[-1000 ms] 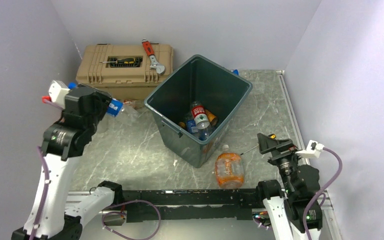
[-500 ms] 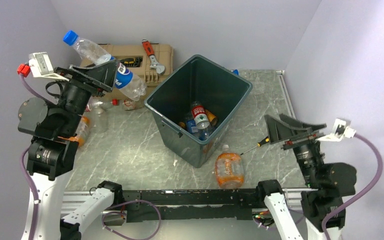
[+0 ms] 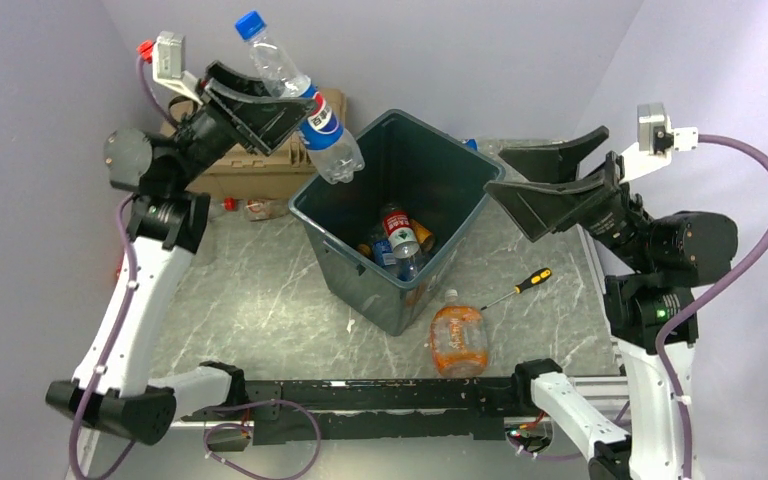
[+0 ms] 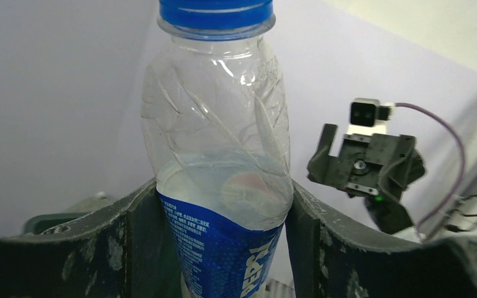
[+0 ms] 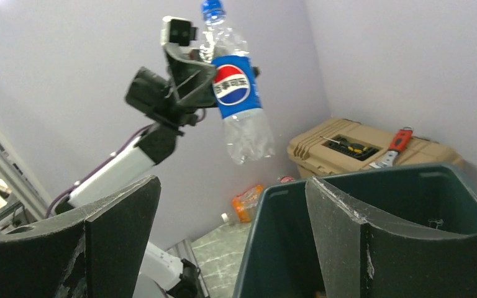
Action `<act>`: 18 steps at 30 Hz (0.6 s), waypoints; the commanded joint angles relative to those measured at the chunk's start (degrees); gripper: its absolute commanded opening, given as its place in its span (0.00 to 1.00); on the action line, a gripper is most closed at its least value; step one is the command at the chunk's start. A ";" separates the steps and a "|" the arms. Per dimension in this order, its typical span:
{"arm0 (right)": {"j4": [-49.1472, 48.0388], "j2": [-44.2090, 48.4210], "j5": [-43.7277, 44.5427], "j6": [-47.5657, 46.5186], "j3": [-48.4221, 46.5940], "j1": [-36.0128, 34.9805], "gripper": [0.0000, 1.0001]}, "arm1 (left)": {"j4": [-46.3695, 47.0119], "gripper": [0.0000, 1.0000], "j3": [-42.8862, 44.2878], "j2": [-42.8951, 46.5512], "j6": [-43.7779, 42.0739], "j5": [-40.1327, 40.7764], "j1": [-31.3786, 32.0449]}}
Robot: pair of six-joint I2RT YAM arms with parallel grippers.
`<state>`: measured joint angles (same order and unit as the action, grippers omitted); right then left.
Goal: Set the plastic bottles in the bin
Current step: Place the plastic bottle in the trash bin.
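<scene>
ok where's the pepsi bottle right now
Top view, upper left: the Pepsi bottle is held in the left gripper, cap up, its base over the far-left rim of the bin, overlapping the tan toolbox.

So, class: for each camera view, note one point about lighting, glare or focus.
Top external: soft even light, all sharp, the bin shaded inside. Left wrist: white glints on the clear held bottle, crowding the frame. Right wrist: tilted frame, dark foreground.

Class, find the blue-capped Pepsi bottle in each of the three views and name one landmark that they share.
Top external: Pepsi bottle upper left of centre, tilted.
Left wrist: centre, cap at top.
Right wrist: upper centre, above the bin.
Shared landmark: the left gripper clamped round it.
</scene>
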<state>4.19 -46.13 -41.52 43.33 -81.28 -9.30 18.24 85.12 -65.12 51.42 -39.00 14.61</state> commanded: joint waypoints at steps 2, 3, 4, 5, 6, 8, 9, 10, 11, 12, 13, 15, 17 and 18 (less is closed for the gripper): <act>-4.45 -5.46 -5.00 -0.92 -5.70 -1.94 0.91 | 21.43 0.28 3.90 -6.82 17.27 -8.78 0.59; -2.43 -6.79 -4.26 -2.21 -7.07 -2.64 0.91 | 22.66 0.28 4.13 -7.87 18.47 -9.07 0.78; -0.07 -8.13 -3.11 -3.86 -9.06 -3.50 0.91 | 23.03 0.28 4.36 -8.69 18.87 -9.29 1.17; 1.66 -9.70 -2.45 -5.36 -10.88 -4.76 0.91 | 22.78 0.28 4.62 -9.11 18.53 -9.33 1.53; 3.18 -11.23 -1.55 -6.79 -12.73 -6.34 0.91 | 21.65 0.28 4.80 -9.22 17.62 -9.26 1.90; 7.66 -13.58 2.55 -11.01 -16.49 -10.68 0.91 | 17.94 0.28 5.47 -8.96 14.77 -8.64 2.61; 11.01 -14.73 4.86 -13.57 -17.99 -13.27 0.91 | 16.88 0.28 5.90 -8.75 13.39 -8.41 2.88; 13.30 -16.12 6.81 -15.82 -19.38 -15.65 0.91 | 15.91 0.29 6.31 -8.59 11.84 -8.21 3.08; 14.96 -17.27 8.55 -17.84 -20.32 -17.78 0.91 | 15.20 0.29 6.89 -8.46 10.97 -8.13 3.20; 15.79 -18.32 10.04 -19.32 -20.81 -20.18 0.91 | 14.48 0.30 7.43 -8.42 10.13 -8.08 3.35; 15.95 -19.09 11.64 -20.35 -20.76 -22.33 0.91 | 13.93 0.30 8.03 -8.44 9.51 -8.07 3.44; 16.01 -20.22 14.62 -22.50 -20.74 -25.97 0.92 | 13.25 0.30 9.12 -8.80 8.99 -8.23 3.58; 15.34 -21.10 16.20 -23.50 -20.35 -28.83 0.92 | 12.87 0.30 9.80 -9.16 9.05 -8.63 3.58; 14.54 -21.44 16.47 -23.55 -20.00 -29.78 0.92 | 12.72 0.30 9.95 -9.27 9.09 -8.91 3.58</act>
<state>18.31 -66.74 -31.00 25.39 -100.25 -35.07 30.92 92.33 -75.42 62.35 -46.39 17.91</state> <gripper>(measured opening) 0.916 0.666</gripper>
